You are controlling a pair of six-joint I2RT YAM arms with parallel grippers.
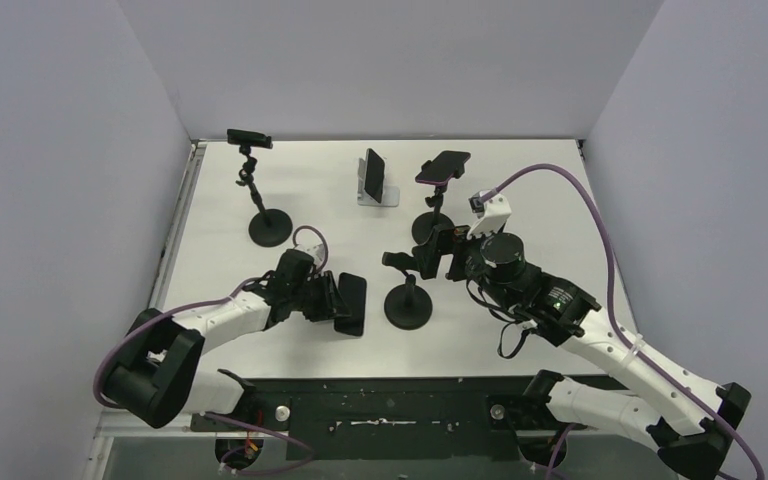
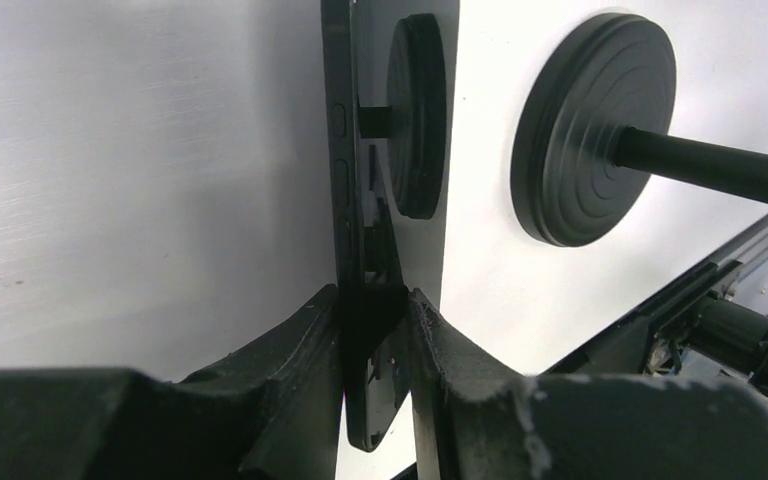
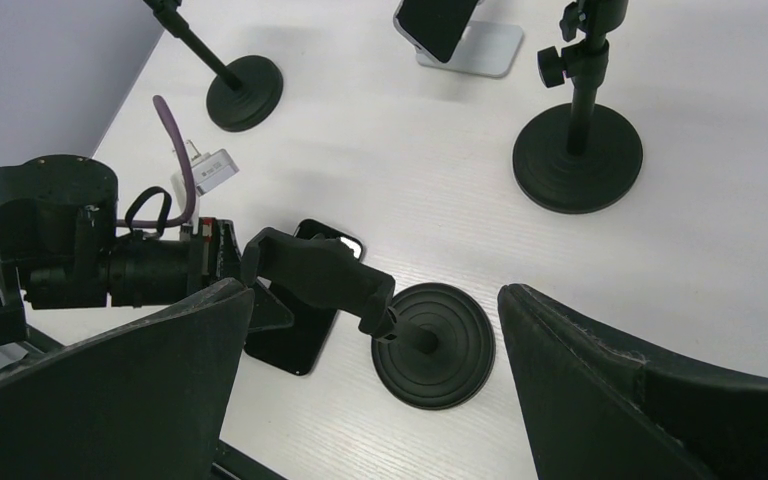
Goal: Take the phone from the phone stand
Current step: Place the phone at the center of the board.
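Your left fingers flank the phone narrowly, grip unclear; it runs lengthwise away from them, beside the stand. Your right fingers gape wide.

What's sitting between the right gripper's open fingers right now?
The black phone stand, its clamp empty, stands within the open right gripper in the right wrist view; the phone lies to its left.
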